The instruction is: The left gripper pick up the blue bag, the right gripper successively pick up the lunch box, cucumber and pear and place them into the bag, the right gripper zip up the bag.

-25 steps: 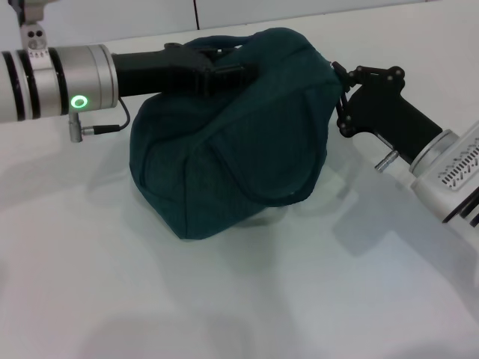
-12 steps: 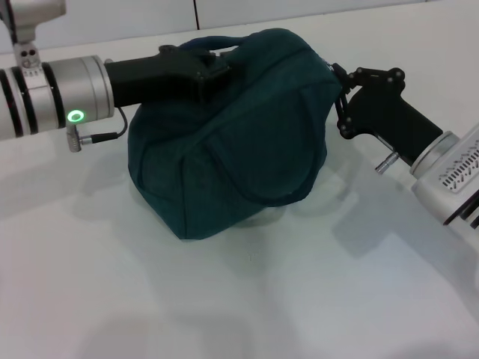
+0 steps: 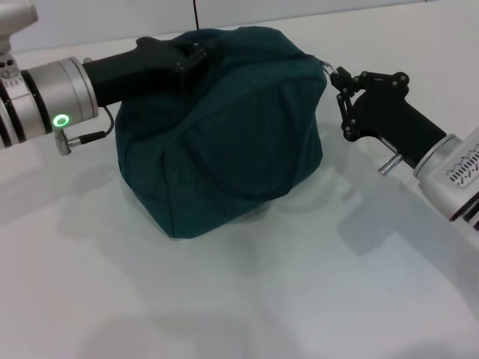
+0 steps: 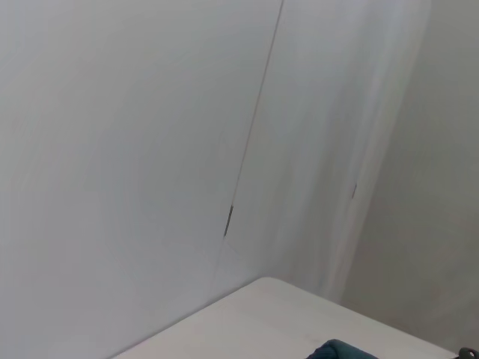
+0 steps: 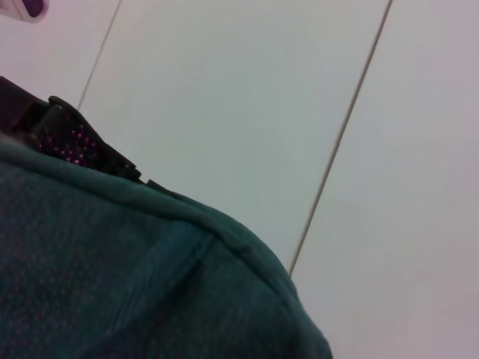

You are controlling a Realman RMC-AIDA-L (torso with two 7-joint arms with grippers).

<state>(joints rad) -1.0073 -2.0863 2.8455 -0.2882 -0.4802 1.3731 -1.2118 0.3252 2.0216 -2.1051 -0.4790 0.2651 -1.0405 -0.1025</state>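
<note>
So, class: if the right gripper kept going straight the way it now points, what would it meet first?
The right gripper points at the upper side of the blue bag and its tip is already at the fabric there, so it would probably press into the bag straight away.

A plain white table carries the blue bag, resting on it.

A white table meets pale wall panels split by a thin seam.
</note>
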